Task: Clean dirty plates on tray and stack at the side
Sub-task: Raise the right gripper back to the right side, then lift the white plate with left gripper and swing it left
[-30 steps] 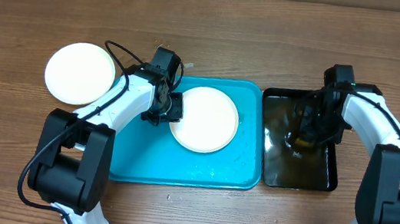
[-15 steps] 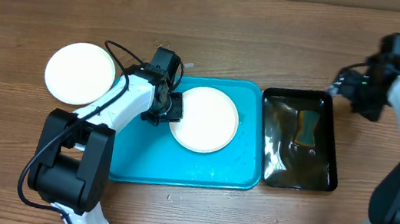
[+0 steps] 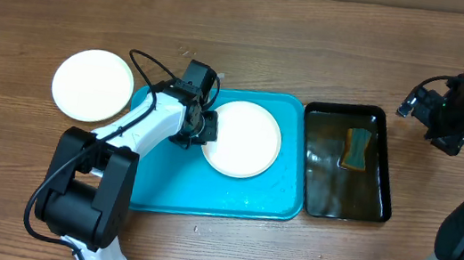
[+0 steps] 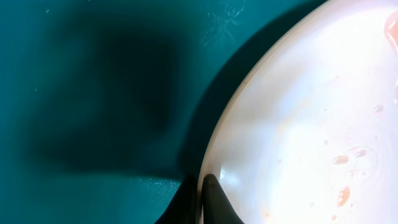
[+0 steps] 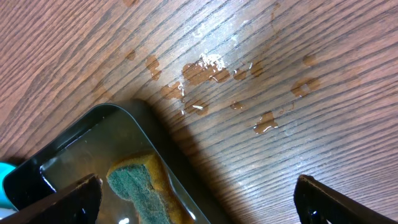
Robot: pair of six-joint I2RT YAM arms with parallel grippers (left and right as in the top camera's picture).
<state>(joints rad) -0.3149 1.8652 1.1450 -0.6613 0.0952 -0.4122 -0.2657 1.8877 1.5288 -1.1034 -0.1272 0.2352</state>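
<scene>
At the far left a round, smooth white plate (image 3: 91, 85) lies flat on the counter (image 3: 315, 42), a brown surface with long streaked wood grain. It sits right beside the tray, and whether more than one plate is stacked there cannot be told.

Next comes the tray (image 3: 162, 184), a flat turquoise plastic rectangle with rounded corners and a low rim; its surface is glossy, with a few wet specks. The left tool (image 3: 207, 129) reaches over the tray's upper left part. Its dark fingertips (image 4: 210, 198) are pinched together on the left rim of a second plate (image 3: 244, 139). This one is also round and white and rests on the tray's upper right area. From the left wrist its glazed face curves up to a thin lip and carries small orange-tinted droplets.

Just beside the tray's right edge stands a black rectangular tub (image 3: 382, 199) with rounded corners, holding murky water. A sponge (image 3: 358, 149), green scouring face over yellow foam, lies in its upper right part.

Farthest right, the right tool (image 3: 438, 121) hangs above bare counter beyond the tub's upper right corner. Its black fingers (image 5: 74, 198) are spread wide with nothing between them. Water drops (image 5: 205, 68) bead on the wood below it.
</scene>
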